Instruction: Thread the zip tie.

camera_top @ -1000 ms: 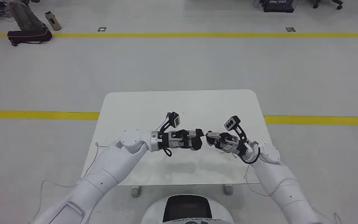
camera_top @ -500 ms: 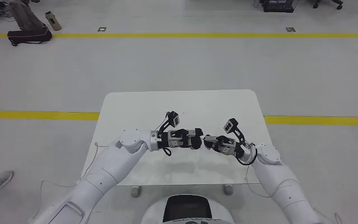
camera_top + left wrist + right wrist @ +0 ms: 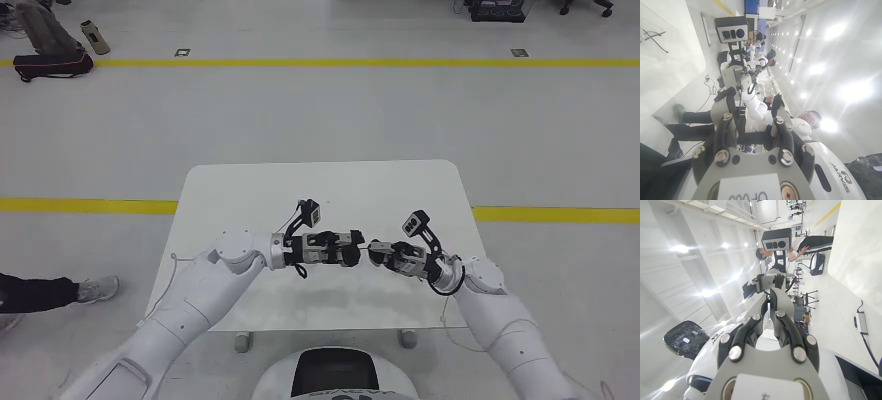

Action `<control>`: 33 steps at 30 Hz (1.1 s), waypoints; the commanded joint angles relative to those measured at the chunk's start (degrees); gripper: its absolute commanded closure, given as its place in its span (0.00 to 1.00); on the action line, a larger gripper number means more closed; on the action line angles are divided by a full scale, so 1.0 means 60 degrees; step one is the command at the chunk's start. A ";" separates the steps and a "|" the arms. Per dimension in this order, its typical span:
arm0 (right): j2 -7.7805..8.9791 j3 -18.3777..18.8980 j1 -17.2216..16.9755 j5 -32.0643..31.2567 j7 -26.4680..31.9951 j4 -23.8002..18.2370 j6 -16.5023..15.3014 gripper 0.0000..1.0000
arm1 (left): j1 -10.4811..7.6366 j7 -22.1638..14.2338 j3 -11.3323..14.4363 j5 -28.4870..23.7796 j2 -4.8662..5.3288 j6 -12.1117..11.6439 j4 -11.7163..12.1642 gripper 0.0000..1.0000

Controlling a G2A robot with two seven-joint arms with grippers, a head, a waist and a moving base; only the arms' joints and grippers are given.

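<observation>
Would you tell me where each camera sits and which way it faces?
Top view: overhead on the robot, facing down at the table; both arms, left tool near right tool.
Left wrist view: on that wrist, looking past its own tool at the right tool.
Right wrist view: on that wrist, looking past its own tool at the left tool.
All share both tools.

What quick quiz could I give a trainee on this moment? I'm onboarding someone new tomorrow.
1. True or false: the left gripper and right gripper sit at opposite ends of the table.
2. In the left wrist view, the left gripper's jaws stand: A) apart, B) clamped on a cup, C) clamped on a cloth.
3. What colour is the table?
Key: 1 false, they face tip to tip near its middle; 2 A; 3 white.
</observation>
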 commanded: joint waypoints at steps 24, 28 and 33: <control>-0.0036 -0.0308 0.0340 -0.0033 -0.0079 0.0392 -0.0342 1.00 | -0.0419 0.0111 0.0421 0.0103 -0.0158 0.0175 0.0558 0.84; -0.0035 -0.0331 0.0373 -0.0031 -0.0076 0.0430 -0.0355 1.00 | -0.0458 0.0093 0.0450 0.0068 -0.0174 0.0184 0.0635 0.90; -0.0037 -0.0361 0.0407 0.0018 -0.0032 0.0470 -0.0348 1.00 | -0.0484 0.0076 0.0471 0.0029 -0.0187 0.0182 0.0709 0.92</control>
